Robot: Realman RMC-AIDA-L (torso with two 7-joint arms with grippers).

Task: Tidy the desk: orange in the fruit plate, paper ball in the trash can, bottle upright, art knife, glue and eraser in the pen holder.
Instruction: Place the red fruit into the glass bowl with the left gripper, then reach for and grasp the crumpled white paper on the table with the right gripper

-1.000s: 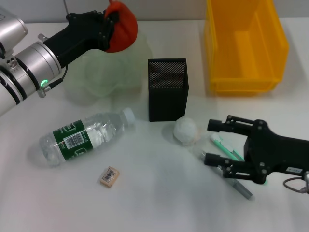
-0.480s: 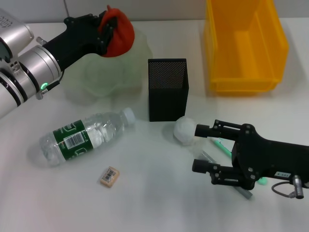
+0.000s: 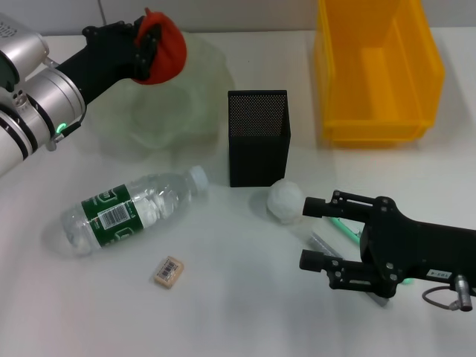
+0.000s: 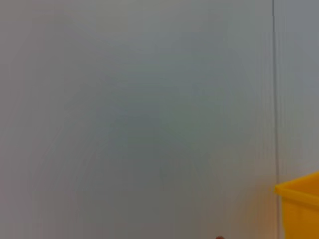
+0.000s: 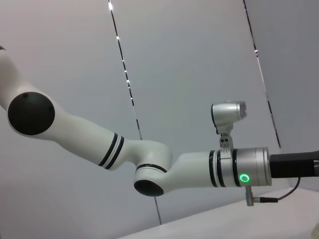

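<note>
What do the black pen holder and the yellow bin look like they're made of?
Pen holder: probably metal mesh, matte black, since its walls show a fine perforated grid. Yellow bin: likely moulded plastic, smooth and slightly glossy, with thick rounded rims and uniform colour.

Open table front-center betw. bottle [image 3: 130, 209] & right gripper [image 3: 311, 235]; only small eraser [image 3: 169, 271] there. Pen holder [image 3: 257, 137] stands mid-table, paper ball [image 3: 285, 200] just beside its front corner. Yellow bin [image 3: 376, 68] blocks back right.

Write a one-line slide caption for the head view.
Left hand holds the orange above the fruit plate; right hand sits open beside the paper ball.
</note>
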